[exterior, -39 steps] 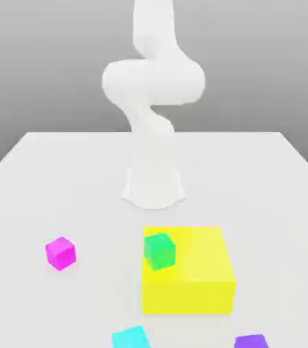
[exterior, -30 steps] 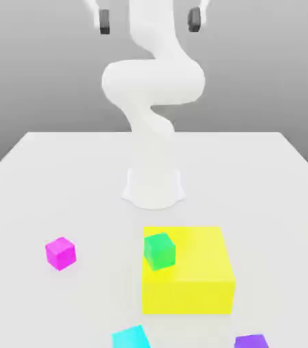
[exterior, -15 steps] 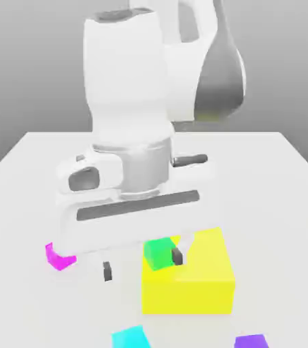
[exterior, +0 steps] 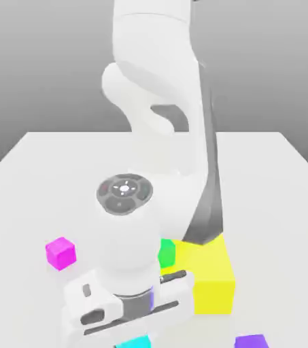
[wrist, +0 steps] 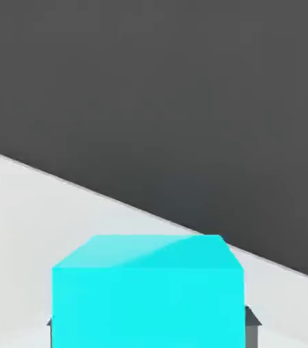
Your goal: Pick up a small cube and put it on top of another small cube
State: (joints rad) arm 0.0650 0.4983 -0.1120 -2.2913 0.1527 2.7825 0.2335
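Since my pincer (wrist: 148,325) is shut down tight with the cyan cube (wrist: 147,292) sitting square between the two dark fingertips (wrist: 251,318), I take it as gripped, one finger on each side face. In the exterior view the hand (exterior: 126,309) hangs low at the near edge of the table (exterior: 34,183), with the cube's top just peeping out below it (exterior: 134,342).

What matters for the next move is where the second small cube lies from here. The green cube (exterior: 166,253) sits up on the yellow block (exterior: 214,279), beyond my hand toward the arm's base and a little to the exterior view's right, and higher than the tabletop I am gripping from. So I judge I must lift first, then carry back and across. The magenta cube (exterior: 60,253) lies off toward the exterior view's left, the purple one (exterior: 251,340) off to the right, both on the table.
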